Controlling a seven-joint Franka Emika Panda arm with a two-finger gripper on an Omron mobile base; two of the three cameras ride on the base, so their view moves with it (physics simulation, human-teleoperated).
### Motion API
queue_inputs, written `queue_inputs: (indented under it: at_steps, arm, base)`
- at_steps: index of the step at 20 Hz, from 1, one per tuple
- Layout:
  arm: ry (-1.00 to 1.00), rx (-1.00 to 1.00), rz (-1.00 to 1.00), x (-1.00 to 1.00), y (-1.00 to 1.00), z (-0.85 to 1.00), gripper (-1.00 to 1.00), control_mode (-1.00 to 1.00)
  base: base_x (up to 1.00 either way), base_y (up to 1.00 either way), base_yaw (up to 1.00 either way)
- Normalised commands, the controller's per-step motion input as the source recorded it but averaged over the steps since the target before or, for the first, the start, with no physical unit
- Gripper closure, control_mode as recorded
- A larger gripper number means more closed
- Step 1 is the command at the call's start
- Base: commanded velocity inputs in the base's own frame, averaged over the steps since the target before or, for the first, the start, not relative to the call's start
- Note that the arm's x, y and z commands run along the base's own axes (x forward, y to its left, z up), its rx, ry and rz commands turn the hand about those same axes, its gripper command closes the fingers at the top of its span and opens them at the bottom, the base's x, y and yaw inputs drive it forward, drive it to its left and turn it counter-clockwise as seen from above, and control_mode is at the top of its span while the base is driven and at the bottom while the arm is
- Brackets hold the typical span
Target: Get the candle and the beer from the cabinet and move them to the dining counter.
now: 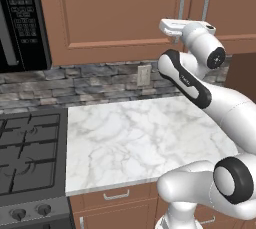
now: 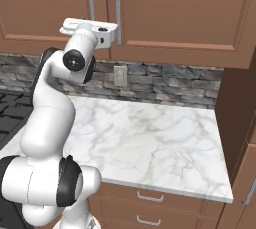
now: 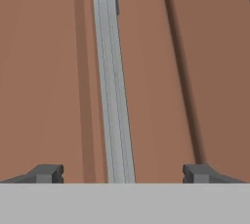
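The cabinet (image 2: 165, 13) doors are closed above the marble worktop (image 1: 145, 138). The gripper (image 3: 122, 173) is raised right up to them, jaws spread wide either side of a silver handle (image 3: 113, 91), not gripping it.

You're looking at a matt brown wood cabinet (image 3: 53, 71), brushed silver metal handle (image 3: 113, 96), glossy marble counter (image 1: 140, 138), rough stone backsplash (image 1: 75, 83).

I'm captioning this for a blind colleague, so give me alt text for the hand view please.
Close up, a silver bar handle runs up a closed brown cabinet door, centred between the open gripper and its two dark fingertips. Nothing is gripped yet.
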Motion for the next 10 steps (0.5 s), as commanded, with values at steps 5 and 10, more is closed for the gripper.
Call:
queue_inputs:
  at_steps: [5, 10]
  arm:
    - [0.00, 0.00, 0.00, 0.00, 0.00, 0.00, -1.00, -1.00]
    - [0.00, 0.00, 0.00, 0.00, 0.00, 0.00, -1.00, -1.00]
  base:
    - [0.00, 0.00, 0.00]
    - [0.00, 0.00, 0.00]
